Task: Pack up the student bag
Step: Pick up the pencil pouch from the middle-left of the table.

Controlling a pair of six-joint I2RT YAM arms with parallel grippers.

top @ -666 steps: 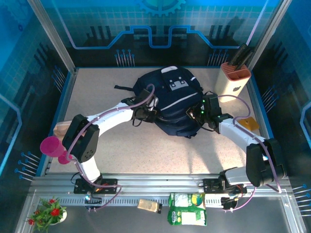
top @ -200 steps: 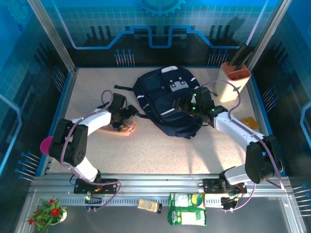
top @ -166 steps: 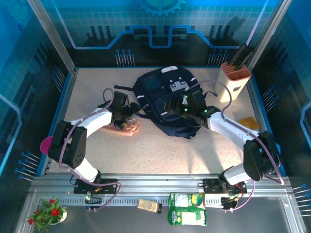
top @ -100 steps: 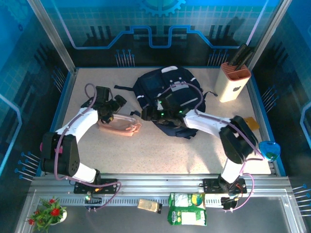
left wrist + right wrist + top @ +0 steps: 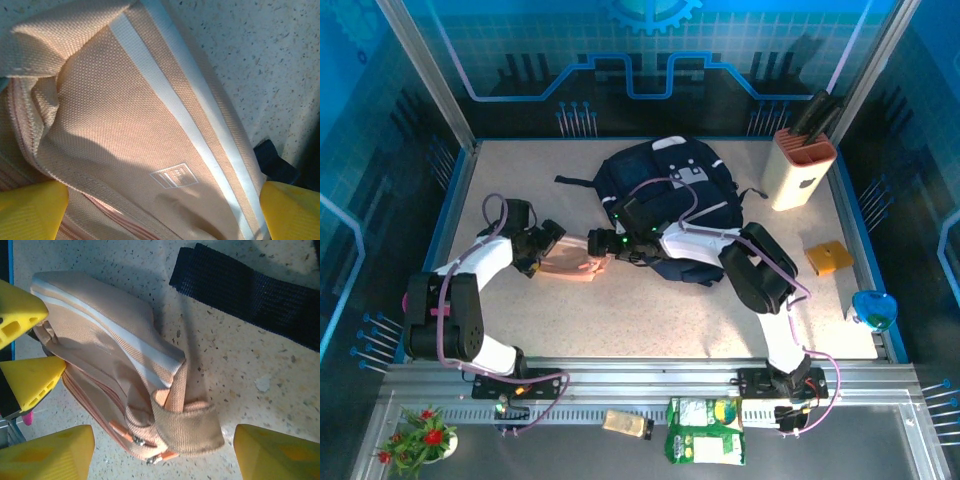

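The student bag (image 5: 672,196) is lying at the back middle of the table (image 5: 620,320), with a peach pouch (image 5: 570,263) sitting near its left side. The left claw (image 5: 160,210) is standing wide open astride one end of the pouch. The right claw (image 5: 165,455) is hovering open over the other end.

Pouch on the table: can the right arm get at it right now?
Probably yes: the pouch lies with its strap end between the open jaws of the right arm, nothing in between. The left arm crowds its other end.
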